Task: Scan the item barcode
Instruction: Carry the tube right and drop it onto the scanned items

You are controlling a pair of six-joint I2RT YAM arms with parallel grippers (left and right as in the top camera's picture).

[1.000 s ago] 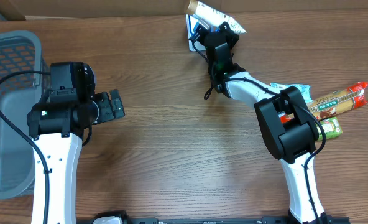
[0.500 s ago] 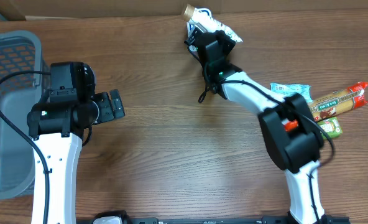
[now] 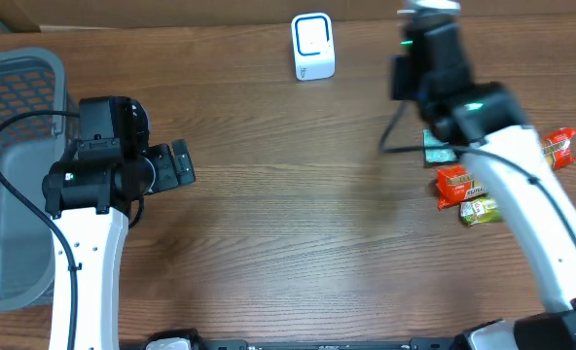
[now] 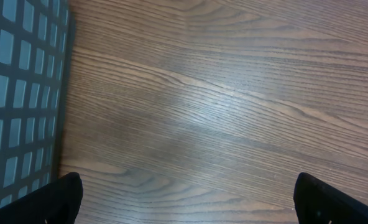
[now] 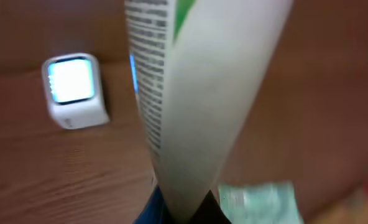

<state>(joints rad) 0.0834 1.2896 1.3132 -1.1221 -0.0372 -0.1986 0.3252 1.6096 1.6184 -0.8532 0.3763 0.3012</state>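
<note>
The right tool [image 3: 430, 24], upper right of the frame, is clamping the packet [image 5: 190, 93] well right of the scanner [image 3: 313, 46], so its barcode, lost in blur, may be missing the window; the left tool [image 3: 176, 163] is gaping idle.

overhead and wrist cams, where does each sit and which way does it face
Overhead: above the table, looking straight down at basket, scanner, snacks; both arms show.
Left wrist: on the left arm, facing down at table and basket edge; open left gripper shows.
Right wrist: on the right arm, facing the scanner past a held white packet; right gripper mostly hidden.
Shared: scanner, in overhead and right wrist.
</note>
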